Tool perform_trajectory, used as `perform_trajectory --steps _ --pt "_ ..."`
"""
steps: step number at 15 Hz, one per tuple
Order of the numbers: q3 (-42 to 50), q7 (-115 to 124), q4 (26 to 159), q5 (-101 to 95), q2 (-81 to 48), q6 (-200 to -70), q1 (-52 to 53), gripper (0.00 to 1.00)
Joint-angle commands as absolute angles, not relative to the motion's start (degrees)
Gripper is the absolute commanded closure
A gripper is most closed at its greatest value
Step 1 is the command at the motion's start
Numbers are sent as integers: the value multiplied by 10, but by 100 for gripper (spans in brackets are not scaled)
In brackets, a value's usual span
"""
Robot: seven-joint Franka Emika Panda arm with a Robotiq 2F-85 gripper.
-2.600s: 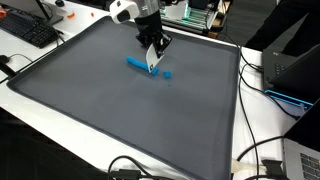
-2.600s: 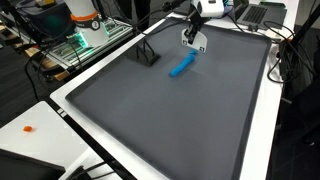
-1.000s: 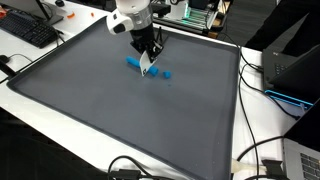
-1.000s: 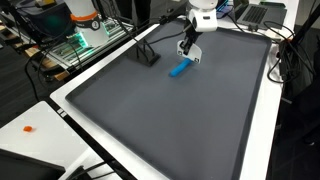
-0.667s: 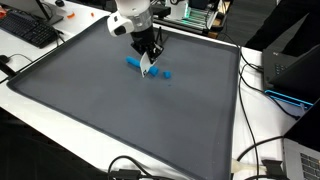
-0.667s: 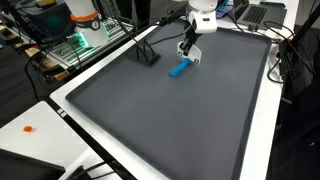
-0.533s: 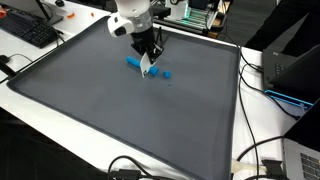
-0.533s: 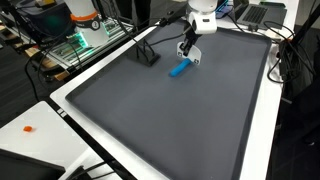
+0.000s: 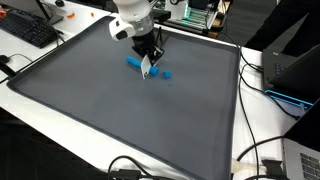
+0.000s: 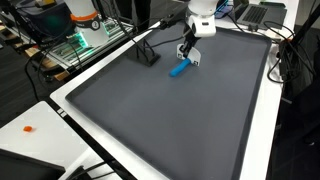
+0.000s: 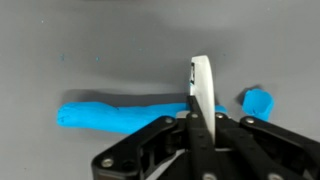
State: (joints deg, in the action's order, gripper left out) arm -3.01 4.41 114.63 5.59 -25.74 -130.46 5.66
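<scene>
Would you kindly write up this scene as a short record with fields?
Gripper: shut on thin white piece
Nearest thing: blue stick, lying flat beneath the white piece; contact unclear
Beside it: small blue piece, apart from the stick
Surface: grey mat

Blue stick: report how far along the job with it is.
Done: the hand is shut on a thin white piece. In hand: that piece is poised at the blue stick on the mat; contact is unclear. Left: the stick lies flat, unlifted, with a small blue piece apart beside it.
</scene>
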Motion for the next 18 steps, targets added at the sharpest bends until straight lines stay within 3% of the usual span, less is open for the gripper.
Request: perform_trajectory --steps 1,18 --pt "-42 30 1152 67 -276 -1319 50 99" --pt "-43 21 1154 67 -236 -1306 47 99"
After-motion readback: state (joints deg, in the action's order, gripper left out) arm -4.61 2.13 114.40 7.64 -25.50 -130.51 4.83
